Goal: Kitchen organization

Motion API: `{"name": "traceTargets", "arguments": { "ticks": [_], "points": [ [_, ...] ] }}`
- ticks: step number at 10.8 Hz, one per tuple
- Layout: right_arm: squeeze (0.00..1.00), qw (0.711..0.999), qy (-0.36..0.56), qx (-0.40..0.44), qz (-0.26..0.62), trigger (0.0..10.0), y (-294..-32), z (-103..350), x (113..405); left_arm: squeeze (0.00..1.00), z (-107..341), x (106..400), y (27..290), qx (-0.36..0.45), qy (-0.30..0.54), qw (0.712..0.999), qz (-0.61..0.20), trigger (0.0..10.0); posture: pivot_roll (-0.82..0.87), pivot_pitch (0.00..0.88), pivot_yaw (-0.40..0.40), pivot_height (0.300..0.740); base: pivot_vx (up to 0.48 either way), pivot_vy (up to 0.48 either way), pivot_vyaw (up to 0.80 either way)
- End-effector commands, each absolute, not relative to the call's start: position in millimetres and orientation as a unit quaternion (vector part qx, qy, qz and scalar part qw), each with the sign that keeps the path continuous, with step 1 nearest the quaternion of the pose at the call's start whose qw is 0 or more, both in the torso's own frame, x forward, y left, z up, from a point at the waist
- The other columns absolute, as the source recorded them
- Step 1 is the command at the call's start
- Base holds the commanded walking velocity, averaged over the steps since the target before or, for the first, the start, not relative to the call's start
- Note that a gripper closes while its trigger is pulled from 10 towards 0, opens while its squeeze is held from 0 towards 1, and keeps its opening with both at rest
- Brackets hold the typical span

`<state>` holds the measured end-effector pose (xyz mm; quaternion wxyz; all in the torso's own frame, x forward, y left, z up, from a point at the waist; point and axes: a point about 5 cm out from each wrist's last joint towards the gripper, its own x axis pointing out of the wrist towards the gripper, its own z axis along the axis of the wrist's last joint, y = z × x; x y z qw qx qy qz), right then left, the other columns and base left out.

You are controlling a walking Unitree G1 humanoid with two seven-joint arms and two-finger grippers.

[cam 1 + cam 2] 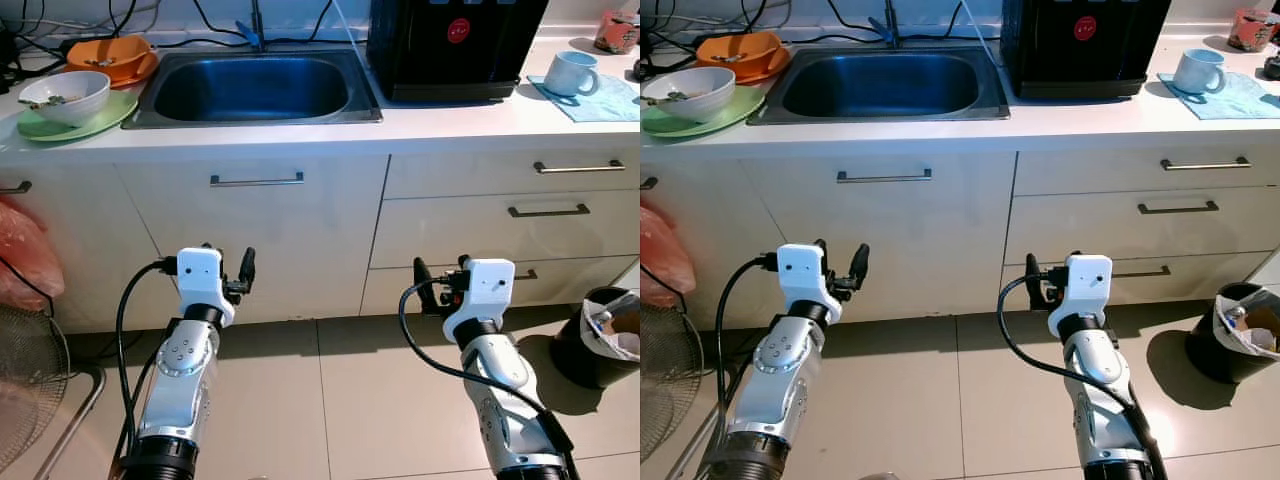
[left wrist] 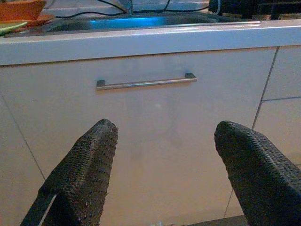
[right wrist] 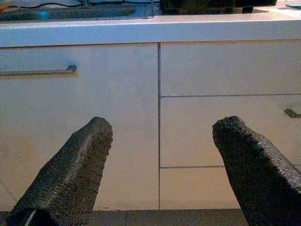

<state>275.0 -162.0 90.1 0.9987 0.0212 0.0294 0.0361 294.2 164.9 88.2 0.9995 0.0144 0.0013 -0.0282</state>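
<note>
A steel sink (image 1: 255, 88) is set in the white counter (image 1: 440, 125). To its left, a white bowl (image 1: 65, 95) with scraps rests on a green plate (image 1: 80, 125), and an orange bowl (image 1: 110, 57) stands behind it. At the right end a pale blue mug (image 1: 572, 72) stands on a blue cloth (image 1: 605, 102). My left gripper (image 2: 164, 132) is open and empty, facing the cabinet door handle (image 2: 146, 83) below the sink. My right gripper (image 3: 162, 127) is also open and empty, facing the drawers (image 1: 505, 225) further right. Both are held low, apart from the cabinet fronts.
A black water dispenser (image 1: 450, 45) stands on the counter right of the sink. A black bin (image 1: 600, 340) with rubbish sits on the tiled floor at the right. At the left are a fan (image 1: 25, 390) and a red bag (image 1: 25, 255). Cables run along the back wall.
</note>
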Motion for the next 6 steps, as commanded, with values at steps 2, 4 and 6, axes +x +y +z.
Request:
{"name": "traceTargets", "arguments": {
  "ticks": [2,4,6],
  "points": [
    [0.0,0.999,0.03,0.024,0.034,10.0,-161.9,91.0,276.9,0.0,87.3,294.2,166.2,0.016,0.004,1.0,-0.024,10.0,-0.01,0.0,0.021,0.74,0.0,0.0,0.0],
    [0.0,0.999,0.03,0.024,0.034,10.0,-161.9,91.0,276.9,0.0,87.3,294.2,166.2,0.016,0.004,1.0,-0.024,10.0,-0.01,0.0,0.021,0.74,0.0,0.0,0.0],
    [0.0,0.999,0.027,0.035,0.026,10.0,-159.8,89.2,275.4,0.0,86.9,297.2,169.2,-0.002,0.018,1.0,-0.02,10.0,0.0,0.0,0.042,0.74,0.0,0.0,0.0]
  ]
}}
